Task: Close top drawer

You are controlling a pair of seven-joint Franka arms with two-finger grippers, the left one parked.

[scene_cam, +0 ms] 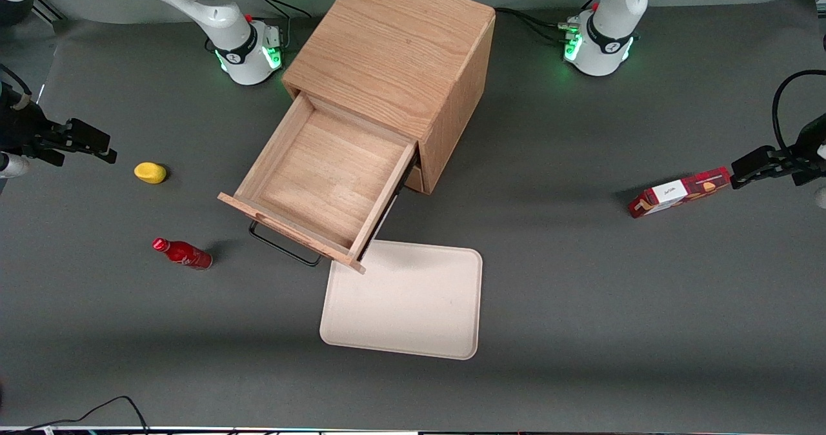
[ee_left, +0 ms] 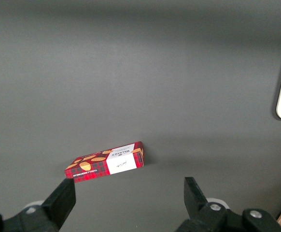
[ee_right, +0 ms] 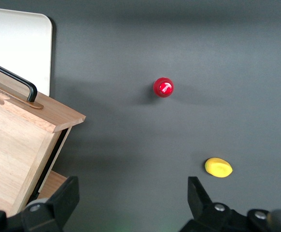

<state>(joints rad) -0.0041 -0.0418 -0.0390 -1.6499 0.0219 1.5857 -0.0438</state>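
The wooden cabinet (scene_cam: 393,54) stands in the middle of the table. Its top drawer (scene_cam: 322,170) is pulled far out and is empty inside. The drawer's thin black wire handle (scene_cam: 284,246) is on its front panel, which faces the front camera at an angle. The drawer's corner (ee_right: 29,121) and handle (ee_right: 15,79) also show in the right wrist view. My right gripper (scene_cam: 84,148) hovers above the table toward the working arm's end, well apart from the drawer. It (ee_right: 133,186) is open and empty. The lower drawer is mostly hidden under the top one.
A yellow object (scene_cam: 150,172) (ee_right: 218,167) lies between my gripper and the drawer. A red bottle (scene_cam: 182,253) (ee_right: 163,87) stands nearer the front camera. A white tray (scene_cam: 413,306) lies in front of the drawer. A red box (scene_cam: 677,192) (ee_left: 106,163) lies toward the parked arm's end.
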